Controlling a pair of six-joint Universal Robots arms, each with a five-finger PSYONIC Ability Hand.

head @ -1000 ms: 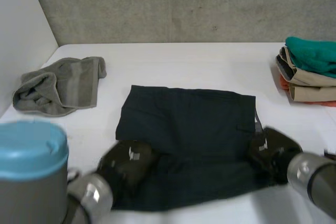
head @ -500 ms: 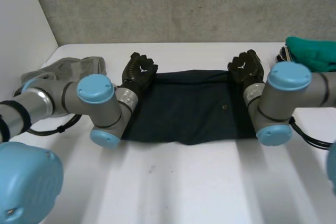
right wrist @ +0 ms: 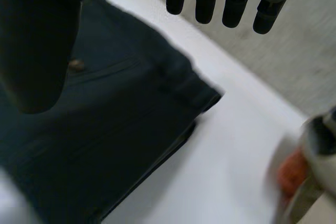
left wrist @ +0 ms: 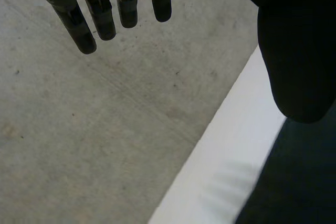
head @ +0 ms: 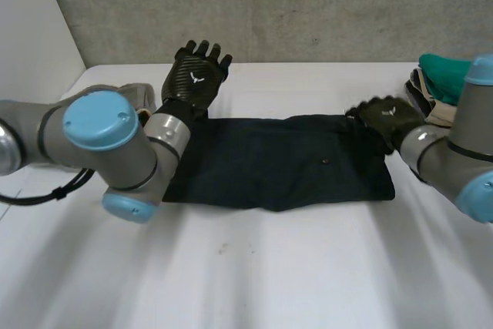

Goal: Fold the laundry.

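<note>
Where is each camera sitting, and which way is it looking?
Head: behind and between the arms, looking down at the table; both arms show, left hand and right hand by the garment's far corners.
Left wrist: on the left wrist, looking along the palm towards the wall; its straight fingers and thumb show.
Right wrist: on the right wrist, looking down onto the garment; its straight fingers and thumb show.
Shared: all three show the garment.

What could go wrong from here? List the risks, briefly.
1. The right hand hangs open close over a far corner of the dark garment; pulling back, it might snag that corner and spoil the fold.
2. The right arm is close to the stack of folded clothes; a wide swing could knock it.
</note>
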